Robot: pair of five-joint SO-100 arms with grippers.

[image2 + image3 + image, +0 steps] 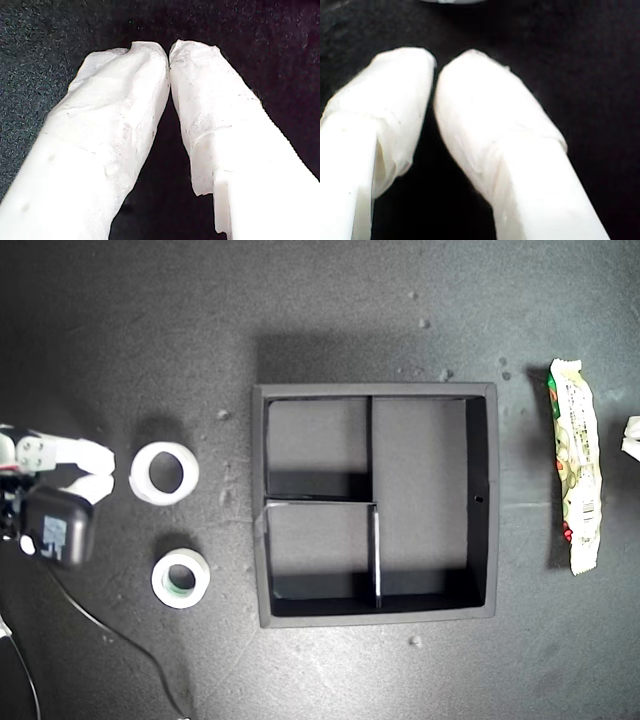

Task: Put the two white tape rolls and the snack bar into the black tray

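Although the long snack bar (pixel 574 466) in its pale yellow-green wrapper carries red and green print and a barcode, none of its lettering can be read; it lies on the dark speckled counter (pixel 120 330) beyond the square black tray (pixel 481 500) at the exterior view's right. The wider plain white tape roll (pixel 164 472) and the smaller white tape roll with a greenish core (pixel 181 578) lie apart at that view's left, outside the tray, whose three compartments hold nothing. My first gripper (pixel 168 50) has its white-wrapped tips together on nothing. My second gripper (pixel 436 67) is likewise closed and empty, with a white edge, cut off, just past it. An arm at the exterior view's left edge is partly cropped.
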